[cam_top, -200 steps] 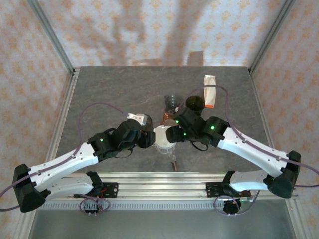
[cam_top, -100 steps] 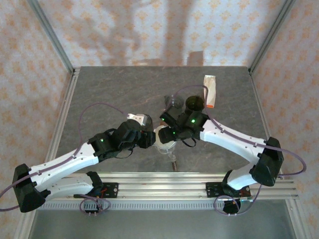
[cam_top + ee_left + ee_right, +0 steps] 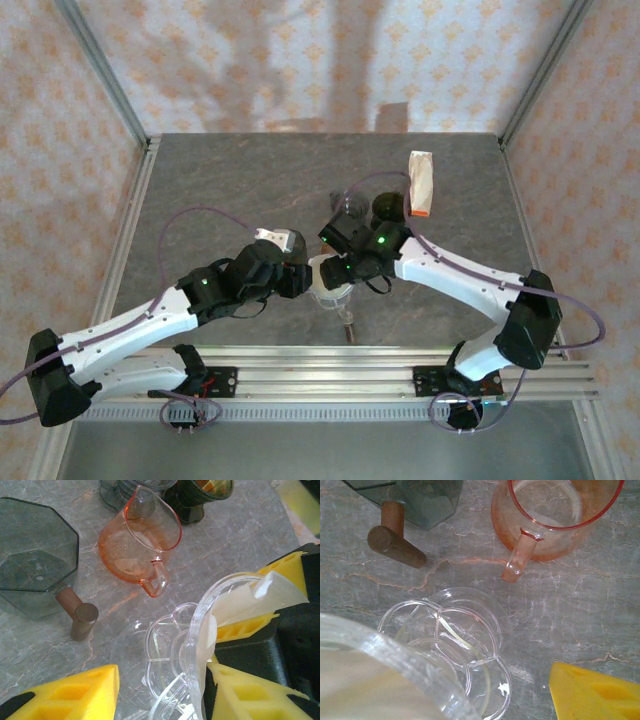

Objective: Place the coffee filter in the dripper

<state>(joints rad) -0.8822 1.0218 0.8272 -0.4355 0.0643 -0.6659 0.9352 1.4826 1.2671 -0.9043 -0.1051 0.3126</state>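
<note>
Inside the clear glass dripper (image 3: pixel 196 630) the white paper coffee filter (image 3: pixel 250 600) already sits against the wall, though one loose corner pokes up past the rim on the side away from the pitcher. The dripper stands on its scalloped glass foot on the grey marbled table (image 3: pixel 580 610), between the two arms in the overhead view.

The left gripper (image 3: pixel 162 680) has its jaws roughly half open. One yellow finger is inside the cone, right against the paper, and the other is outside, apart from the glass, so nothing looks pinched. The right gripper (image 3: pixel 338 258) hovers over the dripper's right side. Its one visible finger (image 3: pixel 592 690) stands clear of the rim with bare table between, and its mate is hidden behind the glass. Those jaws read as wide apart and empty.

Just beyond the dripper are an orange glass pitcher (image 3: pixel 140 555) and a smoky octagonal vessel with a wooden handle (image 3: pixel 75 615). A dark green cup (image 3: pixel 200 495) stands farther behind.

The task looks to be at the seating stage. The next move probably calls for pressing the raised corner flat against the wall, then drawing the inner finger out slowly so the paper is not dragged along.
</note>
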